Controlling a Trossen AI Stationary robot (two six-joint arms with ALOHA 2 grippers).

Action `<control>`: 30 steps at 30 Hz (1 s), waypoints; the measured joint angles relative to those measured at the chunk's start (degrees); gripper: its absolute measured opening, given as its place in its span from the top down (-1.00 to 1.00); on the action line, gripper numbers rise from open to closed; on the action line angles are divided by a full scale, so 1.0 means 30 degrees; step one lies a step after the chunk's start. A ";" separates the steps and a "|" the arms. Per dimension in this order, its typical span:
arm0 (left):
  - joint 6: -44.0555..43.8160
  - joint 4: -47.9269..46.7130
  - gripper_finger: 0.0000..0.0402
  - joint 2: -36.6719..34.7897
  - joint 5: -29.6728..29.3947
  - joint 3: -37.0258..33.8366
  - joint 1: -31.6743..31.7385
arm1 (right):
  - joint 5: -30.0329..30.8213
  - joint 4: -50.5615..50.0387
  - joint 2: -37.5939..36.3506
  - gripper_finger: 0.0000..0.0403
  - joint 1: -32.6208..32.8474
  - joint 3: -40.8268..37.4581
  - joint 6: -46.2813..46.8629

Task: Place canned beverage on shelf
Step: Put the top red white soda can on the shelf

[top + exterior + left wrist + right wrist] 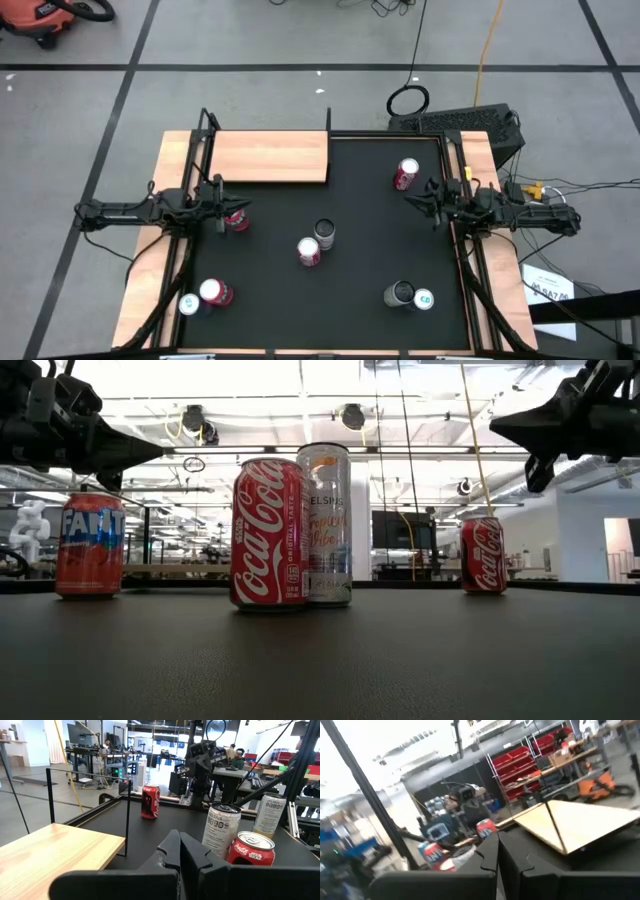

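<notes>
Two cans (pixel 317 243) stand mid-table, shelf (pixel 268 157) bare.

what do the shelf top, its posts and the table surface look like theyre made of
The shelf top looks like light natural wood with a smooth matte finish; grain lines show in the left wrist view. Its posts look like thin black metal rod, probably painted. The table surface seems a matte black, finely textured mat, possibly rubber or plastic.
</notes>
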 joint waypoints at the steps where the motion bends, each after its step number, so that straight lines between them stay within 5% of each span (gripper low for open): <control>1: 0.0002 -0.0002 1.00 0.0000 -0.0002 0.0002 -0.0002 | 0.0000 -0.0020 0.0000 1.00 0.0000 0.0153 0.0258; 8: 0.0006 -0.0002 1.00 -0.0004 -0.0002 -0.0001 0.0006 | 0.0178 0.1885 0.0000 1.00 0.0000 0.0528 0.0232; 18: 0.1501 0.0446 1.00 0.0003 -0.0200 0.0002 0.0000 | 0.4075 0.2188 0.0044 1.00 0.0000 0.0553 0.2417; 25: -0.3247 0.2343 1.00 -0.0004 0.0386 0.0006 0.0004 | 0.5817 0.3401 0.0044 1.00 0.0000 0.0586 0.3278; 30: -0.3791 0.4197 1.00 0.0025 -0.0128 0.0006 0.0003 | 0.7007 0.4131 0.0296 0.88 0.0000 0.0615 0.3813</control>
